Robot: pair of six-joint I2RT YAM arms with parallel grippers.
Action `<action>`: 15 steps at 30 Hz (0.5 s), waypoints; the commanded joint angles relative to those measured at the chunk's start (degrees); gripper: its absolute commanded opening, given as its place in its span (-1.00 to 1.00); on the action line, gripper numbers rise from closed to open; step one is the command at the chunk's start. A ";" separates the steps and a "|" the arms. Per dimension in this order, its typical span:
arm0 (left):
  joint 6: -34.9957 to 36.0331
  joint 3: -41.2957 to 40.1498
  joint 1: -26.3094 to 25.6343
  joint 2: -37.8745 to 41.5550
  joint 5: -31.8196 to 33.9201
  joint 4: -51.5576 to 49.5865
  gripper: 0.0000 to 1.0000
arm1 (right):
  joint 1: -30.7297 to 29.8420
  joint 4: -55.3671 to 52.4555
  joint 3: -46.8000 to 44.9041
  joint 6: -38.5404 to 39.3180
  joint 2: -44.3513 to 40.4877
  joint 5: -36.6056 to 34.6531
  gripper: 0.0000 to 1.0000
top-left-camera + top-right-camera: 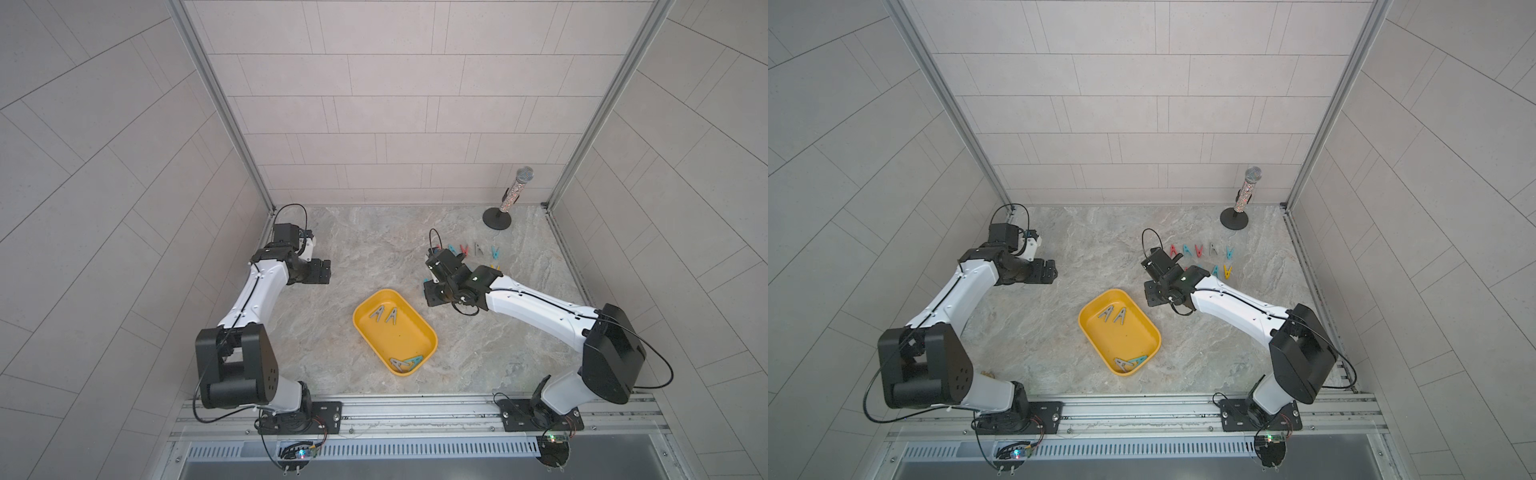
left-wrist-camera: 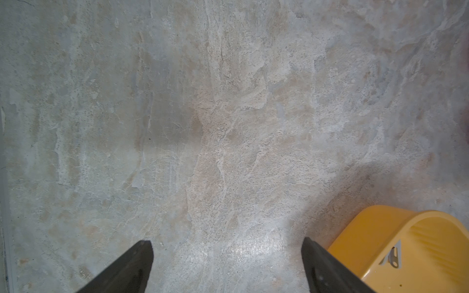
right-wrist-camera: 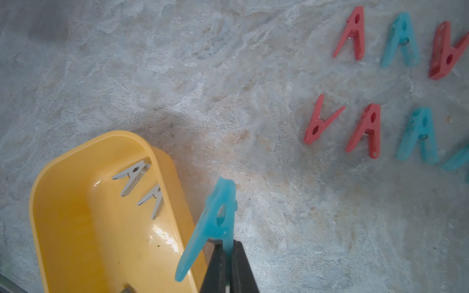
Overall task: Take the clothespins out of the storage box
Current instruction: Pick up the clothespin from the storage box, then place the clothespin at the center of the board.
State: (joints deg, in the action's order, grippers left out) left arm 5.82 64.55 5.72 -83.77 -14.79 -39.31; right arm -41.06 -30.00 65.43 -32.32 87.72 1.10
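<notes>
R hand (image 3: 227,244) pinched shut on one leg of a teal clothespin (image 3: 215,223), just off the far-right corner of the storage box (image 1: 409,338). In the box: two grey clothespins (image 1: 386,316) at the far end, a grey + teal pair (image 1: 405,363) in the near corner. Other pegs (image 1: 1199,250) lie in two rows on the counter (image 1: 365,245), beyond the box to its right. L hand (image 2: 226,242) spread wide, empty, over the counter left of the box.

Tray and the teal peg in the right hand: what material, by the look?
Tray: probably moulded plastic with a glossy finish; bright glare on its floor, rounded corners, uniform yellow.
Teal peg: probably plastic too, duller and seemingly slightly translucent; its thin edges look lighter and it shows no sharp glare.
</notes>
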 commanded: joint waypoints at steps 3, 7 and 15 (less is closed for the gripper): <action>-0.20 -0.39 0.42 1.06 0.03 -0.24 0.98 | 4.53 1.68 -3.82 -0.39 -0.69 2.21 -1.00; -0.20 -0.39 0.36 1.06 0.13 -0.24 0.98 | 7.07 3.52 -6.01 0.79 1.39 4.08 -1.00; -0.15 -0.39 0.36 1.09 0.24 -0.24 0.98 | 9.56 7.33 -8.81 3.48 6.30 5.59 -0.99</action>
State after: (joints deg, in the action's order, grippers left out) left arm 5.82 64.55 5.74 -83.77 -14.76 -39.31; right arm -32.18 -24.23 57.49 -30.20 92.60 5.85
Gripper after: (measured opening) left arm 0.992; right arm 0.067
